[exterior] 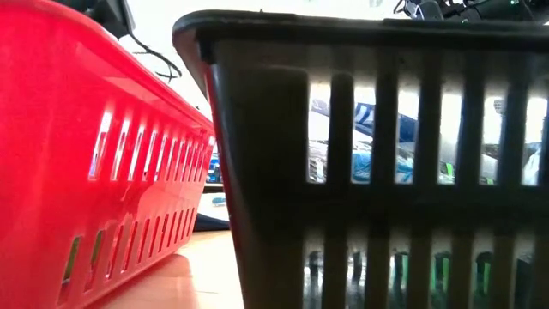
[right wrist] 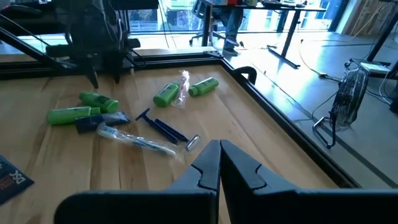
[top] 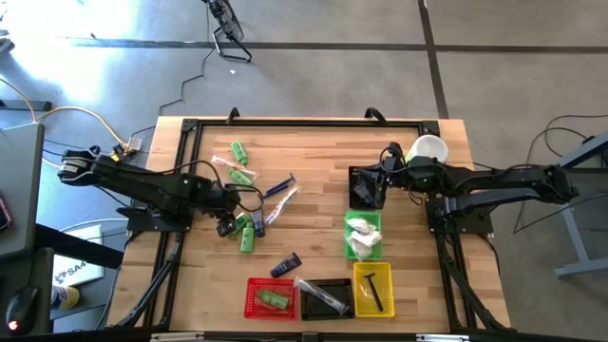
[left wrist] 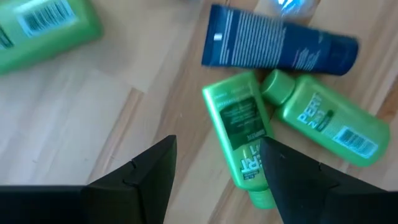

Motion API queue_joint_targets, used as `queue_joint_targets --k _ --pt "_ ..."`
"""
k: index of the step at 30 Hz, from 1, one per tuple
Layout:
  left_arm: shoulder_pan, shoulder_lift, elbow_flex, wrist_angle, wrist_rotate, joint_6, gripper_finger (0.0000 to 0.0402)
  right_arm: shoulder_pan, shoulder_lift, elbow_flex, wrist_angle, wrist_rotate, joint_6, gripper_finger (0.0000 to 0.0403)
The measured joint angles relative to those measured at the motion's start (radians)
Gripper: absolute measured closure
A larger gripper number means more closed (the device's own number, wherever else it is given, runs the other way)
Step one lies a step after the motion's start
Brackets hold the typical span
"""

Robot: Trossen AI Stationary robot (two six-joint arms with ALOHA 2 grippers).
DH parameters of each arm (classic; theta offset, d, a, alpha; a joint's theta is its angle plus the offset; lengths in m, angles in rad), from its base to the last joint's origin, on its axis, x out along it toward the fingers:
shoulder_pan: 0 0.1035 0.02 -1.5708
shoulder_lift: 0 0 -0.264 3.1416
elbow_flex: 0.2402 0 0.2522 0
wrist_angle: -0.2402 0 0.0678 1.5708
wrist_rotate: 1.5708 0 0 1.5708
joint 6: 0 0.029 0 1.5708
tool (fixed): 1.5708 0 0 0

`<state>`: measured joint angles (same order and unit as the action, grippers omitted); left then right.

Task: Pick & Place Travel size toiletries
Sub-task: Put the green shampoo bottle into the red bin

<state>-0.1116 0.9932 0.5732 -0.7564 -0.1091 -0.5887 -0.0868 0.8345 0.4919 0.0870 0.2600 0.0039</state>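
Loose toiletries lie on the wooden table: a pair of green bottles [top: 245, 231], a navy tube [top: 285, 265], two more green bottles [top: 238, 163] and two blue razors with a clear-wrapped toothbrush [top: 278, 195]. My left gripper [top: 226, 226] is open over the pair. In the left wrist view its fingers [left wrist: 217, 149] stand on either side of one lying green bottle [left wrist: 239, 127], with a second bottle [left wrist: 329, 118] and a navy tube [left wrist: 280, 46] beyond. My right gripper [top: 366, 193] is shut and empty [right wrist: 219, 152] above a black basket [top: 366, 185].
Along the near edge stand a red basket [top: 269, 297] holding a green bottle, a black basket [top: 326, 296] with a wrapped toothbrush, and a yellow basket [top: 372, 288] with a black razor. A green basket [top: 363, 236] holds white packets. A white cup [top: 427, 149] sits behind the right arm.
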Motion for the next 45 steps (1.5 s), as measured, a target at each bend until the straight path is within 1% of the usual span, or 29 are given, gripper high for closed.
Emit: queue_joint_targets --k 9,14,23,32,35,45 --pt "0.000 0.119 0.000 0.003 0.064 -0.002 0.0176 0.000 0.000 0.000 0.000 0.000 -0.001 0.0401" --pt "0.000 0.153 0.002 0.016 0.104 -0.002 0.0176 0.000 0.000 0.000 0.000 0.000 -0.001 0.0401" --pt "0.000 0.157 0.000 0.079 0.122 -0.006 0.0176 0.000 0.000 0.000 0.000 -0.001 -0.001 0.0401" --pt "0.000 0.157 0.000 0.077 0.120 -0.013 0.0176 0.000 0.000 0.000 0.000 -0.001 -0.001 0.0401" --pt "0.000 0.157 0.000 0.078 0.118 -0.043 0.0176 0.000 0.000 0.000 0.000 -0.001 -0.001 0.0401" --pt "0.000 0.157 0.000 0.077 0.122 -0.071 0.0176 0.000 0.000 0.000 -0.001 -0.001 -0.001 0.0400"
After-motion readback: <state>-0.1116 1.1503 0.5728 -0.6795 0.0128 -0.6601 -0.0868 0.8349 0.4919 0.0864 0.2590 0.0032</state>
